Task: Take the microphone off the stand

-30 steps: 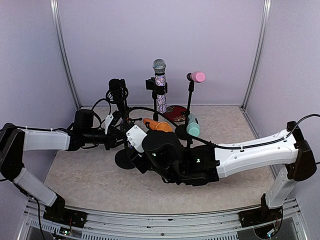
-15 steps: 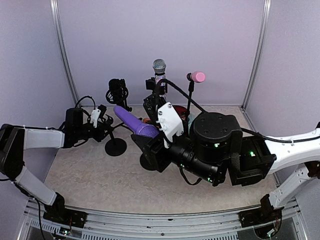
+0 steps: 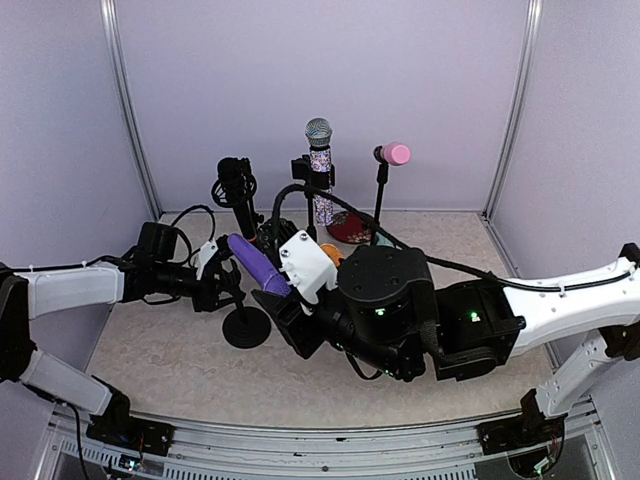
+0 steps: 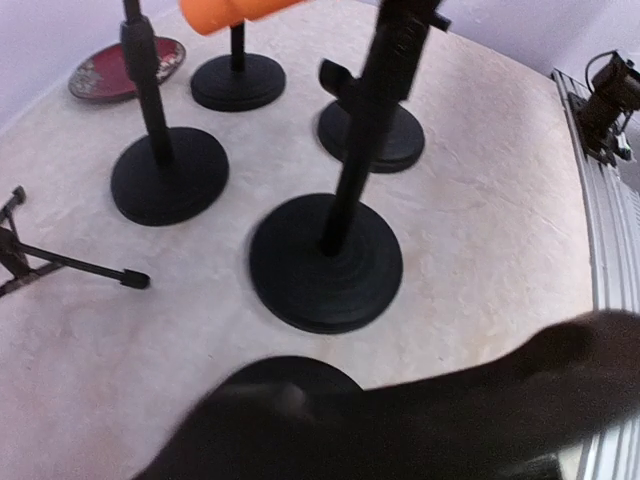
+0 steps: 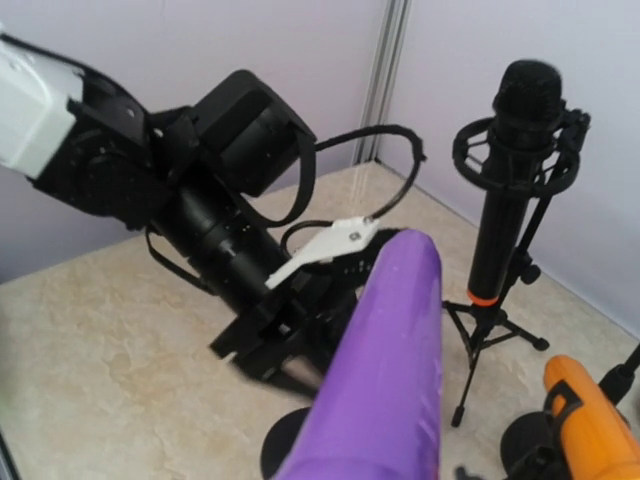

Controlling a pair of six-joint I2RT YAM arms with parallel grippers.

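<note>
A purple microphone (image 3: 252,263) sticks up to the left out of my right gripper (image 3: 283,296), which is shut on its lower end. It fills the bottom of the right wrist view as a purple barrel (image 5: 390,370). The microphone is off the stand. The stand's round black base (image 3: 247,327) sits on the table just below the microphone. My left gripper (image 3: 228,287) is low beside the stand's pole, just left of the microphone. The right wrist view shows it dark and blurred (image 5: 285,350) over the base (image 5: 283,452). Its jaws are not readable.
At the back are a black microphone on a tripod (image 3: 236,180), a sparkly microphone with a silver head (image 3: 320,165) and a pink microphone (image 3: 394,154). An orange microphone (image 5: 590,420) and a red plate (image 4: 125,70) lie beyond. Several black stand bases (image 4: 325,262) crowd the middle.
My right arm has swung across the middle, and the purple microphone now shows in its grip, lower and further left than half a second ago. The left gripper and stand base have shifted forward and right.
</note>
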